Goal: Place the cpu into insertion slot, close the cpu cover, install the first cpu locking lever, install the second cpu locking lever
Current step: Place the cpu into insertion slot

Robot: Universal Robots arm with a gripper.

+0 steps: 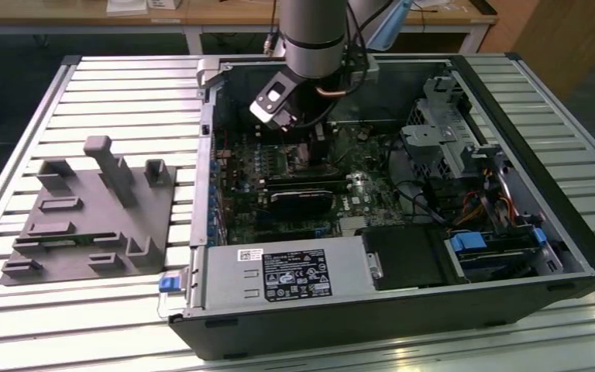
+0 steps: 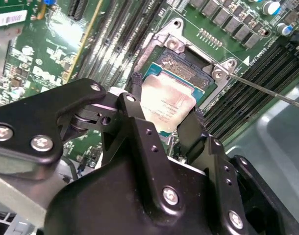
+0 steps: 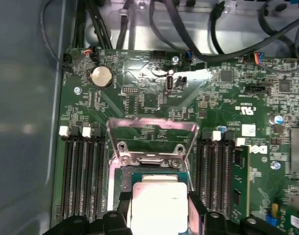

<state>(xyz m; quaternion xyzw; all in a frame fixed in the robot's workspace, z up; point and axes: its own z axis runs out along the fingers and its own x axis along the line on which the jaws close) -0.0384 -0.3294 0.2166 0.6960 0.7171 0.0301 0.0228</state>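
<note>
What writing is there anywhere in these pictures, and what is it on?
black label on the grey metal box: print too small to read.
cpu, top face, held in the gripper: faint marks, unreadable.
green circuit board: white "DELL" logo; most of the other lettering too small to read.

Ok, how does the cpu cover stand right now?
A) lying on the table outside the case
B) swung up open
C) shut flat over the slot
B: in the first wrist view the cpu cover stands raised, board showing through its cut-out, while the gripper holds the cpu over the insertion slot.
</note>
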